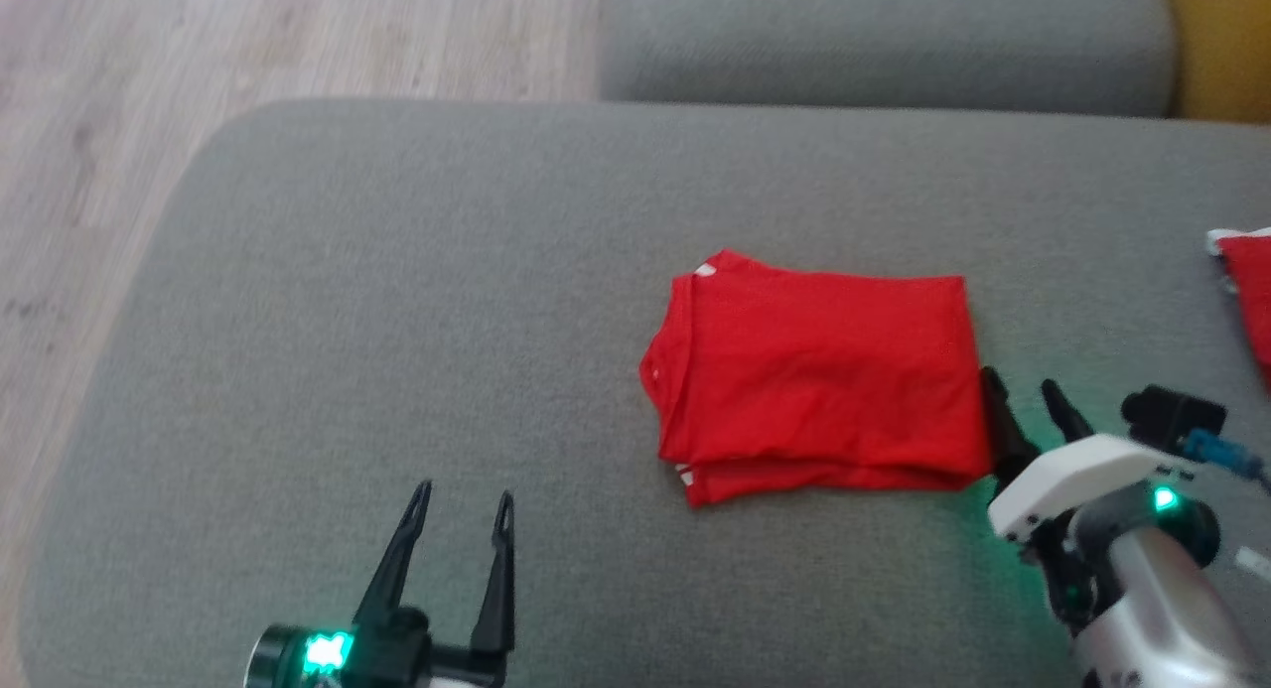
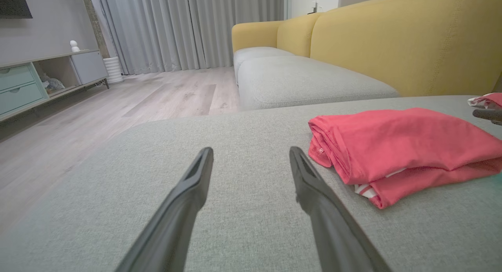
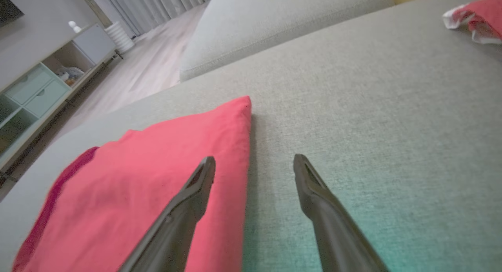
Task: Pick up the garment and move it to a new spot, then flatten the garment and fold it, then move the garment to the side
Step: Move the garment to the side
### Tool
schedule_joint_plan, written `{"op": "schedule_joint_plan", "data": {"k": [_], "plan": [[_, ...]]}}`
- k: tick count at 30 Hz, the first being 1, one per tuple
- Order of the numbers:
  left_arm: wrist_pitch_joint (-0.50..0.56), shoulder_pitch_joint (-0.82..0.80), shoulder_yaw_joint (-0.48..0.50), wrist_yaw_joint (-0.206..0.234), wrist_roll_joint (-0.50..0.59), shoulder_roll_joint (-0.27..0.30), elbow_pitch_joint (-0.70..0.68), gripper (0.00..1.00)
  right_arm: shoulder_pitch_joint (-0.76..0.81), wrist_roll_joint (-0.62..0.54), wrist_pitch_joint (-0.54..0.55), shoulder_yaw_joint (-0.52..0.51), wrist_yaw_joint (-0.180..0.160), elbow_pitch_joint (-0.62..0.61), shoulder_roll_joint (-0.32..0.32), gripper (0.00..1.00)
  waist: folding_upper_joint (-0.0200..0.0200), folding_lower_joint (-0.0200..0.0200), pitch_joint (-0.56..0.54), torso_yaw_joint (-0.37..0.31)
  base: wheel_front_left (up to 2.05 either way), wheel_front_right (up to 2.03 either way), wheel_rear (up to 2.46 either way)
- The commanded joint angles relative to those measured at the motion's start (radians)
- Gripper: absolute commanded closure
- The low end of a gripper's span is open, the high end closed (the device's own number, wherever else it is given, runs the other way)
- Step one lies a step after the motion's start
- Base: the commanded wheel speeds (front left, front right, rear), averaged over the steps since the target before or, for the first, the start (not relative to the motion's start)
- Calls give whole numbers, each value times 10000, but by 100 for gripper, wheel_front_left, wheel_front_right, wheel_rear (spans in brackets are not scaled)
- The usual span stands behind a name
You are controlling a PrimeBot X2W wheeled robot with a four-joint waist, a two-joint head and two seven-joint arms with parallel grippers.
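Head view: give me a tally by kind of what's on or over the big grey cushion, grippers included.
Red garments: 2 (folded garment; second garment at the right edge, cut off by the frame)
Grippers: 2 (left gripper; right gripper; both open)
Total: 4

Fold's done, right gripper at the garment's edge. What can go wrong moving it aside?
The right gripper is open astride the right edge of the garment; it may pinch only top layers, opening the fold.
The left gripper is apart from it; a one-sided lift could let the stack sag.
Another red cloth lies to the right; dragging that way might hit it.
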Motion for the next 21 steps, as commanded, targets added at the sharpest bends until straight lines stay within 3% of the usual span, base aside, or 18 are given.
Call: {"op": "schedule_joint_plan", "data": {"k": [1,4,5,6,7,8,13,21], "plan": [[-53,-555,175,85,50,-93,-277,0,-464,72,47,227,67,-9,-211,0,0,-4,283,225,0,0,0],[-53,-765,19,149,9,-101,-253,0,-994,429,292,302,67,803,-183,0,0,-4,474,352,0,0,0],[-53,-812,-19,178,-11,-103,-249,0,-1130,551,329,337,67,1034,-162,11,0,-4,518,373,0,0,0],[-53,-850,-54,208,-29,-105,-244,0,-1249,639,349,420,67,1239,-152,58,0,-4,551,388,0,0,0],[-53,-879,-80,242,-48,-106,-246,0,-1362,717,297,491,67,1404,-160,92,0,-4,595,392,0,0,0],[-53,-906,-97,273,-69,-107,-252,0,-1465,802,231,551,67,1551,-173,100,0,-4,632,390,0,0,0],[-53,-986,-53,414,-154,-110,-326,0,-1850,1233,-237,915,67,1822,-437,100,0,-4,744,204,0,0,0],[-53,-1211,-18,352,-44,-72,-482,0,-2737,1326,-754,1370,67,1930,-1866,100,0,-4,1084,-434,0,0,0]]}}
